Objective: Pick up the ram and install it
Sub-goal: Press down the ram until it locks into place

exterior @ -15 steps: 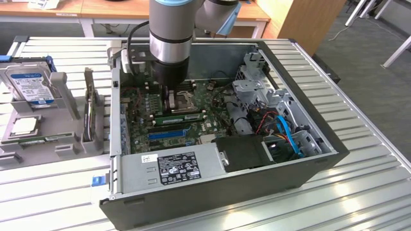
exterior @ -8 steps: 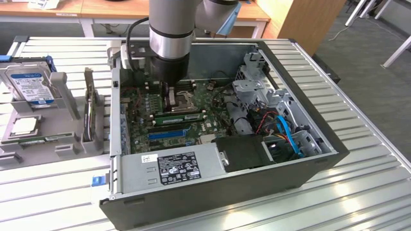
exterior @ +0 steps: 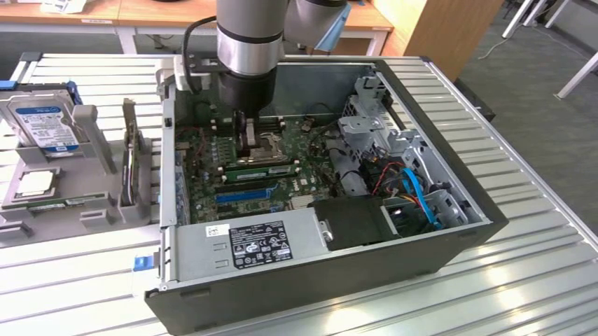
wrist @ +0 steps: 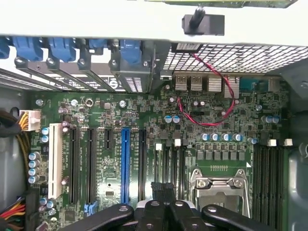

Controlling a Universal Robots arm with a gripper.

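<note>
The black two-fingered gripper (exterior: pixel 251 142), jaws shut, is close to the long green ram stick (exterior: pixel 262 166) beside the silver processor socket (exterior: pixel 266 143).

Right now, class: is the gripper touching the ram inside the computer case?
Cannot tell. In the exterior view the shut gripper ends right beside the ram, but neither contact nor a gap between them shows plainly.
</note>
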